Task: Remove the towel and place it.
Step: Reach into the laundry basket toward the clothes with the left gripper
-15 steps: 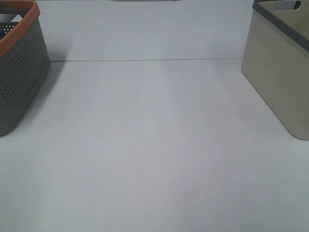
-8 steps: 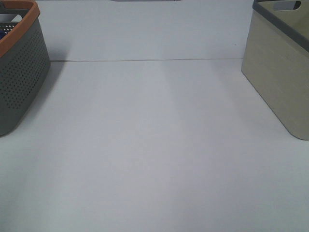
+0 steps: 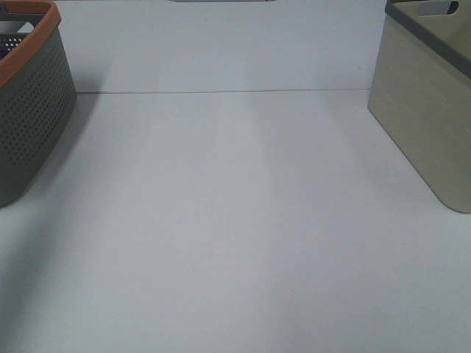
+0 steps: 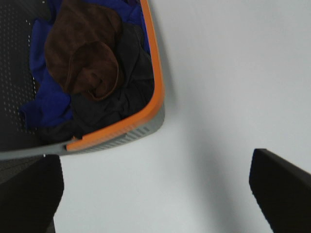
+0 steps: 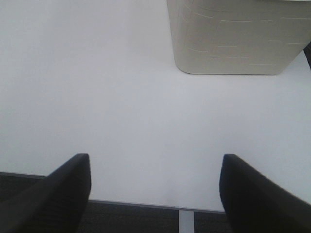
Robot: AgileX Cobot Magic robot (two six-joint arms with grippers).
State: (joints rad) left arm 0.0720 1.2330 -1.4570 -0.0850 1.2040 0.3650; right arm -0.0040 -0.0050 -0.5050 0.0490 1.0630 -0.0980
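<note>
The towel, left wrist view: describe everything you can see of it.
The towel is dark reddish-brown, soft and plush-looking, crumpled with one edge curled over. It lies atop a blue cloth and a black cloth inside the orange-rimmed grey basket. No tag shows; nothing holds it.

Lab-type robot test bench. Evidence: plain white table (image 3: 235, 220), perforated grey basket (image 3: 33, 125) with orange rim at far left, beige bin (image 3: 423, 125) with grey rim at far right.
</note>
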